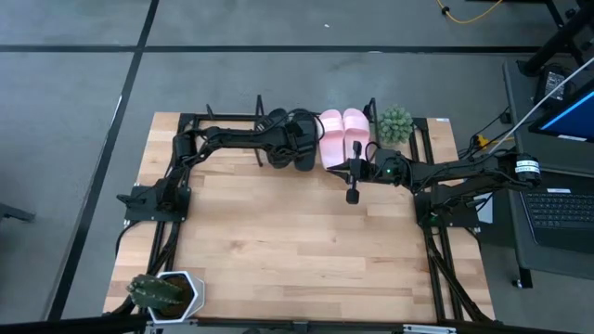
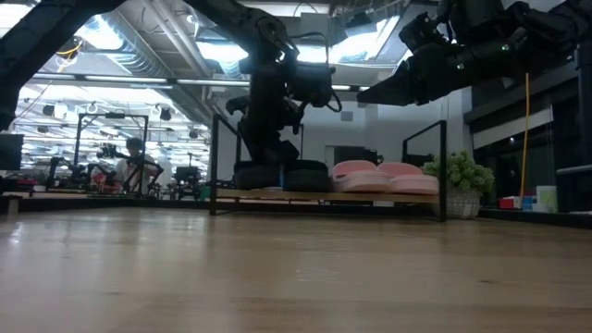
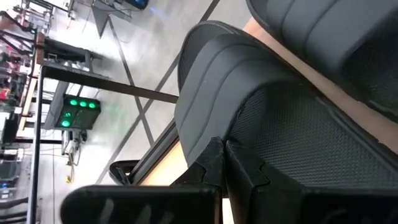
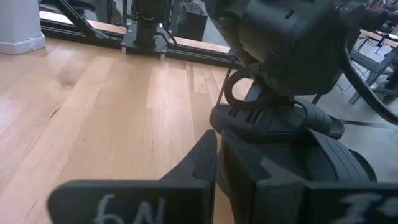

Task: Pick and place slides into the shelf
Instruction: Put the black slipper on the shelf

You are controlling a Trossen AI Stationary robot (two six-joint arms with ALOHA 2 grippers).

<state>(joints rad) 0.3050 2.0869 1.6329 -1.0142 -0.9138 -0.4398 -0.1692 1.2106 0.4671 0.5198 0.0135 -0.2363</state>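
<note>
Your left gripper (image 1: pixel 295 148) sat pressed together on the black slides (image 1: pixel 290 141), far side on the shelf (image 2: pixel 277 195), pink pair (image 1: pixel 343 134) just right of them. Right gripper (image 1: pixel 353 182) hung above the table w/ fingers nearly together, nothing held. Risk imo: if you moved the left carelessly, it could knock a black slide off the board.

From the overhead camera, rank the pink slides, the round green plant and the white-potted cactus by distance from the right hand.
Measured from the right hand:
1. Pink slides, on the shelf just behind it.
2. Round green plant, back right at the shelf's end.
3. White-potted cactus, front left corner, farthest.
</note>
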